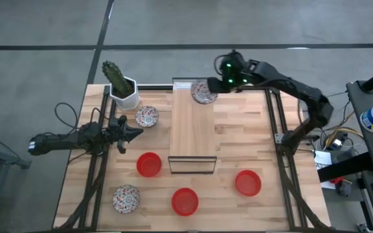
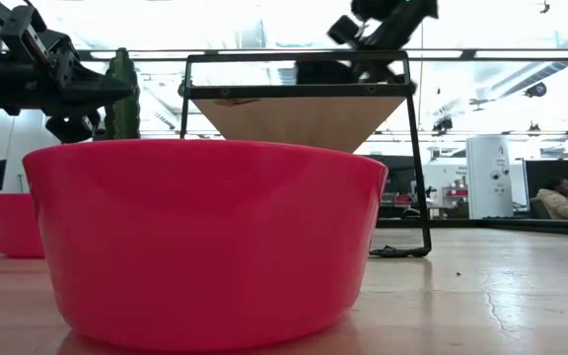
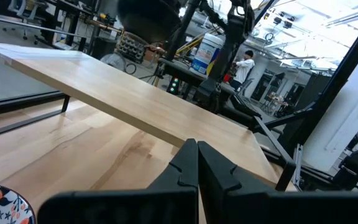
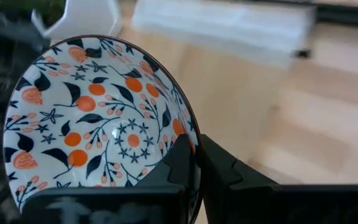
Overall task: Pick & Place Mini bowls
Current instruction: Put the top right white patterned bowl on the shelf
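Risk sat mostly with the right gripper [image 1: 207, 87], which pinched the rim of a patterned bowl [image 4: 92, 118] between its fingers, above the far end of the raised wooden shelf [image 1: 193, 126]. Such a thin-edge grip looked insecure to me; a tilt or a quick swing could let the bowl slip and drop onto the shelf or roll off it. The left gripper [image 3: 196, 168], fingers pressed together and holding nothing, waited well above the table's left side, just beside a second patterned bowl [image 1: 147, 116] near the cactus pot [image 1: 124, 92].

A third patterned bowl [image 1: 126, 198] lay at the near left. Three red bowls stood on the table: one left of the shelf's front [image 1: 149, 164], one near the front edge [image 1: 185, 200], one to the right [image 1: 248, 182].

The butcher-block table [image 1: 245, 136] was pale, the floor around it grey. Beyond lay a bright workshop with equipment racks and a seated person [image 2: 560, 200].
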Action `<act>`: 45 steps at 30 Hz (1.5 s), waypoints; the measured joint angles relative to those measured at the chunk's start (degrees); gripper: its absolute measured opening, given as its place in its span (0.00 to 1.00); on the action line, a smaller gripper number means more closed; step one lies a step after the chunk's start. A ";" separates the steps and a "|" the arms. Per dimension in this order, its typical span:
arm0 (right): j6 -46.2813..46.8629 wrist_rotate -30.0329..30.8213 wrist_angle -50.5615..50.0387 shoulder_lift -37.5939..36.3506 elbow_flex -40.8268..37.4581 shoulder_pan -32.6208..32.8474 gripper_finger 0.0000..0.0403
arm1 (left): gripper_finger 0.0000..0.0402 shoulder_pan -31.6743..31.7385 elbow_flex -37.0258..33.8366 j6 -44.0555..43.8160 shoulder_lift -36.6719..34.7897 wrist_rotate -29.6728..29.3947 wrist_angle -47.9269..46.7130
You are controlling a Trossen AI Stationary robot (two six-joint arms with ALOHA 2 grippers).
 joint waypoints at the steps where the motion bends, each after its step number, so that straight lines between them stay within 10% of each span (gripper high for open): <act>1: -0.37 -1.19 -0.15 1.51 1.29 0.02 0.03 | 0.00 0.00 0.00 0.00 0.00 -0.01 0.00; 21: -12.81 5.69 -17.47 23.87 27.76 0.48 0.03 | 0.00 0.00 -0.01 0.00 0.02 -0.01 0.00; 45: -15.70 5.70 -18.02 26.01 28.43 0.90 0.10 | 0.00 0.00 0.01 0.00 0.02 -0.01 0.00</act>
